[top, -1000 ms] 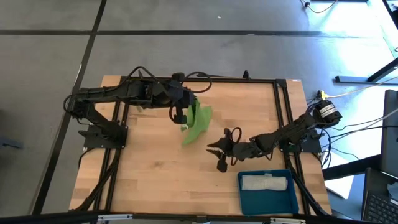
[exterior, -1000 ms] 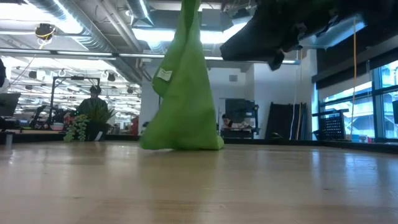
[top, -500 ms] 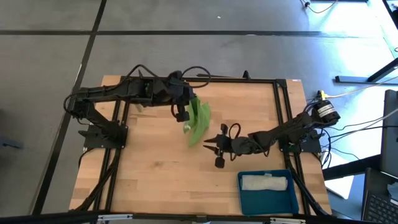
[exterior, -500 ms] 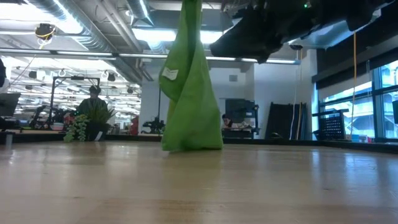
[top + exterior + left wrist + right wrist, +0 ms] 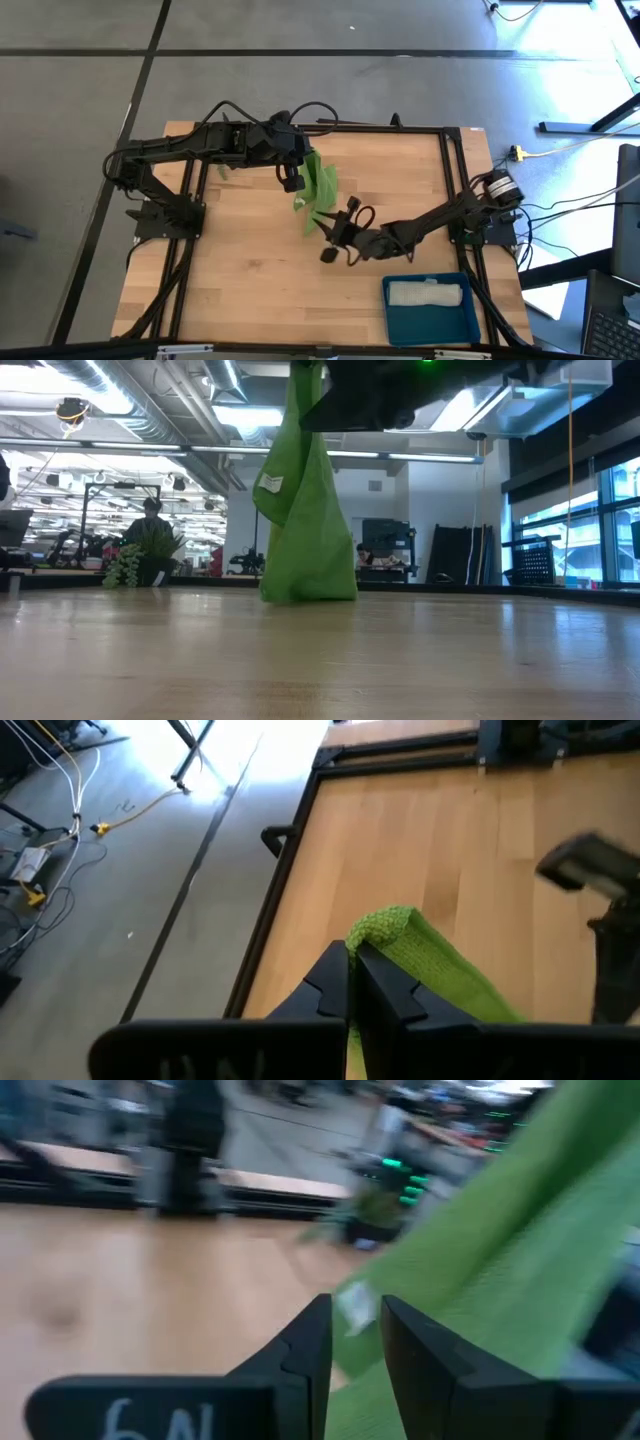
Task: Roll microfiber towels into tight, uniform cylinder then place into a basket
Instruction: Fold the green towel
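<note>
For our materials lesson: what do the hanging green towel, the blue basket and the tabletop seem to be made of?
Green towel: soft cloth, matte; it drapes in folds.
Basket: likely plastic; smooth, uniform blue walls.
Tabletop: wood, or wood-look; plank lines and grain.

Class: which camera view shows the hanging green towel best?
The low view: the green towel hangs full length, its bottom edge on the table. The high view shows a small crumple, the left wrist view one pinched corner, the right wrist view a blurred swath.

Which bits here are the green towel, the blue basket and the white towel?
green towel point(image 5: 322, 187): high view, on the hanging cloth's middle.
blue basket point(image 5: 432, 321): high view, on its bare floor below the roll.
white towel point(image 5: 427, 293): high view, on the roll's middle, inside the basket.
</note>
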